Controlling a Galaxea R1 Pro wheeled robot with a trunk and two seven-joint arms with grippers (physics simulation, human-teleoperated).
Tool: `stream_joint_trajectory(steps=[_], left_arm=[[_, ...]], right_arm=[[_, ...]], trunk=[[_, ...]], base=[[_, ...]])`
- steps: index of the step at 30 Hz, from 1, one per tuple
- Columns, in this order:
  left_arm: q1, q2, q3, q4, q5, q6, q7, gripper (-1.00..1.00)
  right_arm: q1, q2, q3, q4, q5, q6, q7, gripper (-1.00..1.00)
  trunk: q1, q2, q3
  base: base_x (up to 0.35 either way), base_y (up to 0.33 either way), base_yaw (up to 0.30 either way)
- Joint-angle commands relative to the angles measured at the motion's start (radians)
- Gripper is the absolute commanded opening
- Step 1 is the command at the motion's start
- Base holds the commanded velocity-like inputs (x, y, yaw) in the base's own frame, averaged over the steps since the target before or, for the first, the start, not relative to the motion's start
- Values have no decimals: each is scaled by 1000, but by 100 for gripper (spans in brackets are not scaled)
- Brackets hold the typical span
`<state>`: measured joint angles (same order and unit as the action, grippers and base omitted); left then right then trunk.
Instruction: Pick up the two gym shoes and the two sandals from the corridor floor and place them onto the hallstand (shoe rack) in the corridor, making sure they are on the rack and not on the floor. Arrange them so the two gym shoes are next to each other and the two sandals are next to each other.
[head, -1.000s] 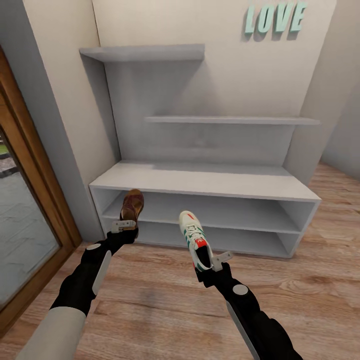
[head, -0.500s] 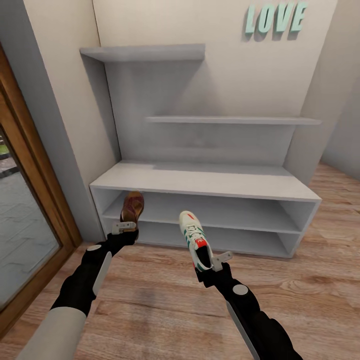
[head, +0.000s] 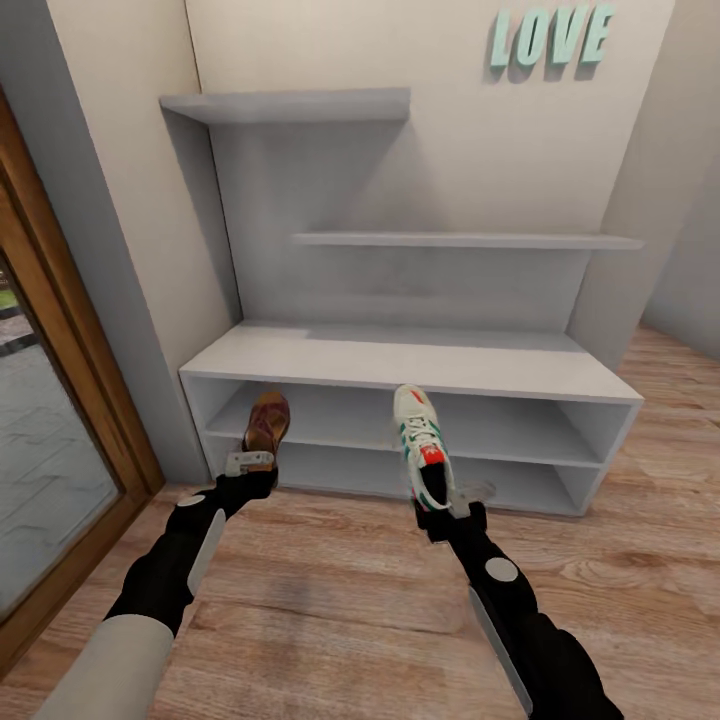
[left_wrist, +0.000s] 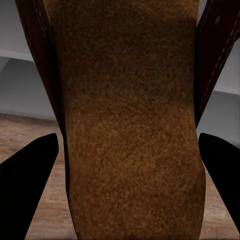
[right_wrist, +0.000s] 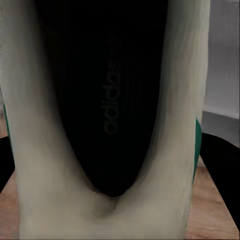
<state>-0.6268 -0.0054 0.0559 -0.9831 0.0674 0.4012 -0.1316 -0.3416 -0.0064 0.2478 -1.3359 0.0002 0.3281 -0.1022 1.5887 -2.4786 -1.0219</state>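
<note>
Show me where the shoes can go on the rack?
The rack top is bare from end to end. Both open shelf levels under it look free too. The left gripper holds a sandal by the left end; the right gripper holds a sneaker mid-rack.

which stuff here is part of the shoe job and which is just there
Job:
- sandal in left gripper
- gym shoe in right gripper
- hallstand, nothing on it yet
- corridor floor

Just there:
- LOVE wall letters
- glass door with wood frame
</note>
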Motion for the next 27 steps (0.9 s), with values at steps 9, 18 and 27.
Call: stream_joint_trajectory(steps=[9,18,27], left_arm=[[-1,1,7,2,8,7,-3,-100],[-1,1,6,3,8,7,-3,-100],[-1,1,4,3,8,7,-3,-100]], right_arm=[[3,-3,-633,49,-9,-1,-44,-100],[4,-38,-1633,174,-6,0,364,-100],[4,-514,-1925,212,-8,300,466,-100]], trunk=[[0,0,-1],[0,0,-1],[0,0,-1]], base=[[0,0,0],[0,0,0],[0,0,0]])
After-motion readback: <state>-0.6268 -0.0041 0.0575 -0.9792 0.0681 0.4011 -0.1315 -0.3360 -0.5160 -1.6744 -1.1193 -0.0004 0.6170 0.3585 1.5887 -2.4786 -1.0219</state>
